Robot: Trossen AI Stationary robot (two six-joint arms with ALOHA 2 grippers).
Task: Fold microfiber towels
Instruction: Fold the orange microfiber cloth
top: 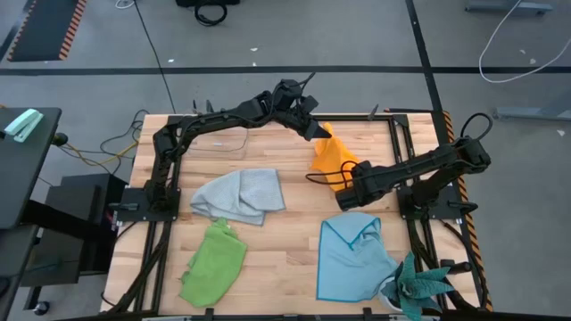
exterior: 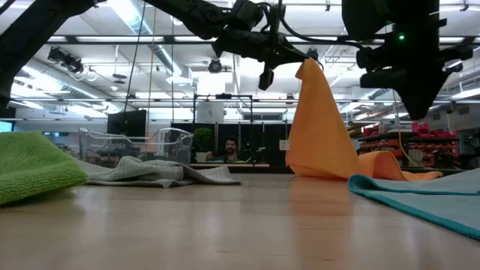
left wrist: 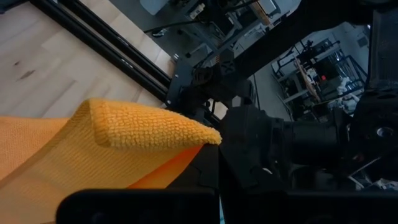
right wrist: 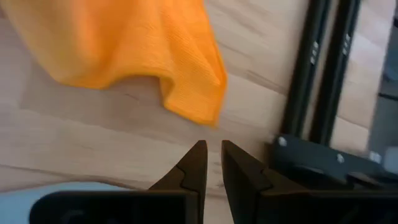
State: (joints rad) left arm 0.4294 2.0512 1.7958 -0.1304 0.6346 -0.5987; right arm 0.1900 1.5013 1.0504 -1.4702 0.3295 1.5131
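While the orange-yellow towel (top: 334,157) hangs by one corner like a tent, its lower part still pooled on the wooden table (top: 285,267) toward the far right, we hold that corner pinched in our left gripper (top: 318,131), whose fingers are closed tight on the cloth. We judge the lift is meant to let the cloth drape free so a second corner can be caught and the towel spread for folding. Our right gripper (right wrist: 211,163) sits well above the table just beside the towel's hanging hem, not touching it; its fingers stand narrow, a slim gap between the tips, with nothing between them. The hem lies just ahead of those tips in the right wrist view. Around this, the grey towel (top: 241,196) lies crumpled left of centre, the lime green towel (top: 214,264) near the front left, the light blue towel (top: 355,257) front right, beside the teal spiky-leaved plant (top: 419,287).
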